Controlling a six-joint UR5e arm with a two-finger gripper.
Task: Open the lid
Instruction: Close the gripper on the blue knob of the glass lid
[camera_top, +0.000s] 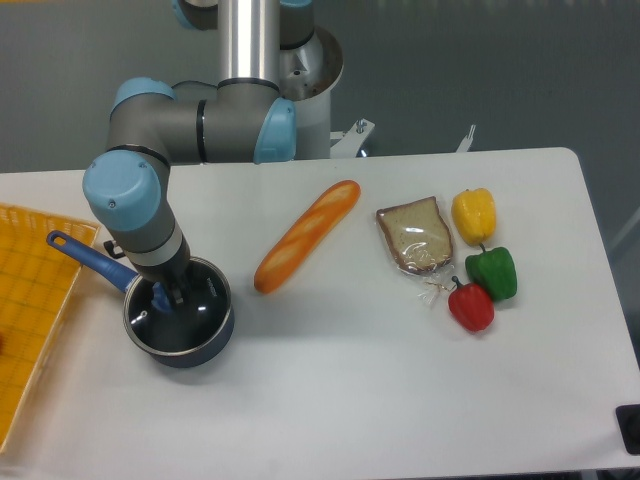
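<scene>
The dark blue saucepan (207, 344) stands at the table's left, its long handle (86, 258) pointing up-left. The lid (195, 312), clear glass with a thin metal rim, lies over the pan's mouth. Its blue knob (160, 299) shows left of the pan's centre. My gripper (164, 297) comes straight down from above with its fingers wide open on either side of the knob. The wrist hides the back of the lid, and I cannot tell whether the lid is raised off the rim.
An orange mesh tray (30, 300) lies along the left edge, close to the pan handle. To the right lie a baguette (305, 235), a bagged bread slice (415, 235), and yellow (474, 213), green (492, 272) and red (472, 305) peppers.
</scene>
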